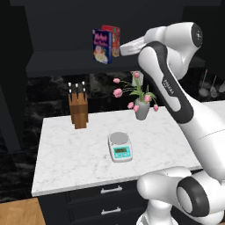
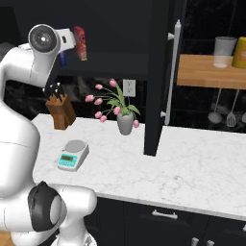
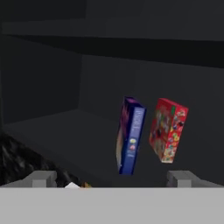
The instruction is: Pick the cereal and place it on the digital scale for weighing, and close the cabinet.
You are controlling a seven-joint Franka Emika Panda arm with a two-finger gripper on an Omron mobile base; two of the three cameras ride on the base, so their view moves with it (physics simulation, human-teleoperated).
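Nearest the base, dark drawers (image 1: 110,197) with small silver handles sit under the white marble counter (image 1: 70,162). On that counter, towards its front, lies the digital scale (image 1: 120,147), flat, its teal display facing the base and its round silver platform bare. Behind it to the left stands a wooden knife block (image 1: 78,110) with dark-handled knives, and to the right a grey vase of pink tulips (image 1: 141,107), both well apart from the scale.

Above the counter, the black cabinet (image 1: 79,63) stands open; in the right base view one door (image 2: 161,77) juts out edge-on, its long silver bar handle (image 2: 172,72) running down it. On the cabinet's shelf the cereal (image 1: 102,46), a dark-blue box, stands upright, with a red cereal box (image 1: 112,39) just behind and beside it.

The white arm reaches up towards the shelf, and in the hand view the gripper (image 3: 111,179) looks into the cabinet with its jaws spread wide, empty, touching nothing. Between and beyond its fingertips (image 3: 41,178) the blue box (image 3: 130,135) shows narrow side on, the red one (image 3: 167,129) just to its right, both short of the jaws.

Farther right, a wooden shelf (image 2: 211,72) carries a clear cup (image 2: 223,52).
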